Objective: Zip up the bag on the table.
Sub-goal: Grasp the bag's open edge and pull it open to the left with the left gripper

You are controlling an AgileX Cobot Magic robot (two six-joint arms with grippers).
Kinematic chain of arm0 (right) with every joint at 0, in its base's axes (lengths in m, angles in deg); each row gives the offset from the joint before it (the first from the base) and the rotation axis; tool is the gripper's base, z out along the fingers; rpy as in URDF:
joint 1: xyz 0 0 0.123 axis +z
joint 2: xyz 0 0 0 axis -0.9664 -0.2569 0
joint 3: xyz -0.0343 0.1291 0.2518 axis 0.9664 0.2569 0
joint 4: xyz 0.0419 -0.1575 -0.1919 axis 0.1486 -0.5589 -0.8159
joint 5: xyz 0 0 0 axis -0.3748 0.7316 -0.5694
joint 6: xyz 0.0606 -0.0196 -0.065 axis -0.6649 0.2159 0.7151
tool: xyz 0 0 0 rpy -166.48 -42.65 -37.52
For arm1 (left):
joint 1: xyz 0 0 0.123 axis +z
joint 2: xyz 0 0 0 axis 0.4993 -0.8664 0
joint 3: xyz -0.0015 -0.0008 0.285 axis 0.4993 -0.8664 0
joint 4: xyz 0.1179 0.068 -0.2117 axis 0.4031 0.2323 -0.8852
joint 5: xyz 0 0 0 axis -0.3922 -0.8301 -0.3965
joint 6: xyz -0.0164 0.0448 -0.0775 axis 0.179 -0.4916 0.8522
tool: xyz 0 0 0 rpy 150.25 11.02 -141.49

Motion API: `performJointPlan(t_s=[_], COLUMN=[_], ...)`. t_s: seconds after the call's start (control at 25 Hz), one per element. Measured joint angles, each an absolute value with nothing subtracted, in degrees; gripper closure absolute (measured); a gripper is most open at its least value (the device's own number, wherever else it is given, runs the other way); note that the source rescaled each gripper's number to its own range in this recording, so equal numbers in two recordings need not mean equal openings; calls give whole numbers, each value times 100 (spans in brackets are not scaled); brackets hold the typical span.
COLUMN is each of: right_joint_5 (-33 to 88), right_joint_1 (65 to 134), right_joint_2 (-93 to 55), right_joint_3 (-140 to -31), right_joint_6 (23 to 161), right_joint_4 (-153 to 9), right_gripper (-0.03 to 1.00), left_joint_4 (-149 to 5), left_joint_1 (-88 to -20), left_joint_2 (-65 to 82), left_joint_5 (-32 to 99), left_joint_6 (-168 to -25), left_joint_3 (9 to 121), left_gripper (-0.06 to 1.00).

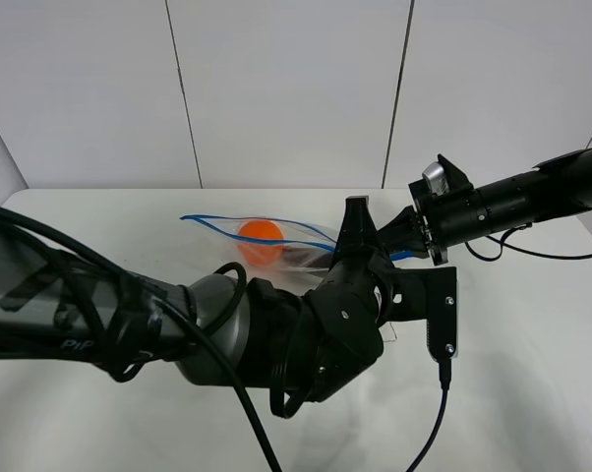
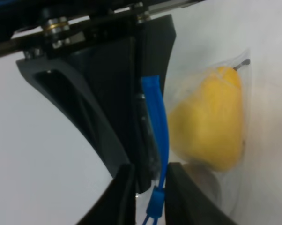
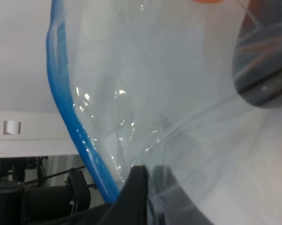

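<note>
Because the blue zipper strip (image 1: 217, 224) gapes toward its left end, the step in hand looks like drawing the seal shut along the bag (image 1: 301, 232). The bag lies on the white counter (image 1: 532, 393), a little behind its middle. From the high camera, the left claw (image 1: 358, 208) points up into the strip near its right end. The right claw (image 1: 404, 236) meets the bag's right-hand corner, and an orange fruit (image 1: 260, 236) shows through the film. The left arm's bulk covers the bag's near side, so its full outline is lost.

In the left wrist view the left claw (image 2: 151, 185) is nearly closed, with the strip (image 2: 157, 117) pinched between its tips and a yellow fruit (image 2: 211, 126) just beside it. To do this well, I judge, the pinch should sit square on the strip and slide along it toward the open end while the other corner is anchored.

In the right wrist view the right claw (image 3: 149, 190) appears closed on a fold of clear film beside the strip (image 3: 66, 117). Only one finger is plain; the other is blurred behind plastic. A dark shape at the frame's edge is too blurred to name.
</note>
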State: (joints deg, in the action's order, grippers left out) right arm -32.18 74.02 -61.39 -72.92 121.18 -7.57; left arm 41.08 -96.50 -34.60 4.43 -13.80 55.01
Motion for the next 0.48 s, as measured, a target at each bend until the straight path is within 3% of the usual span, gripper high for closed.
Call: performJointPlan(t_s=[0.28, 0.48], right_joint_5=[-3218, -3218], right_joint_1=[7402, 7420], right_joint_2=[-6139, -6139], right_joint_3=[-7292, -7292], right_joint_6=[12118, 12118], right_joint_4=[-752, -783], right_gripper=[97, 97], left_joint_4=[3984, 3640], left_joint_1=[-9650, -9650], left_joint_2=[-3460, -3460], left_joint_5=[495, 547], left_joint_6=[-1790, -2275], left_joint_3=[5501, 5502], left_gripper=[94, 94])
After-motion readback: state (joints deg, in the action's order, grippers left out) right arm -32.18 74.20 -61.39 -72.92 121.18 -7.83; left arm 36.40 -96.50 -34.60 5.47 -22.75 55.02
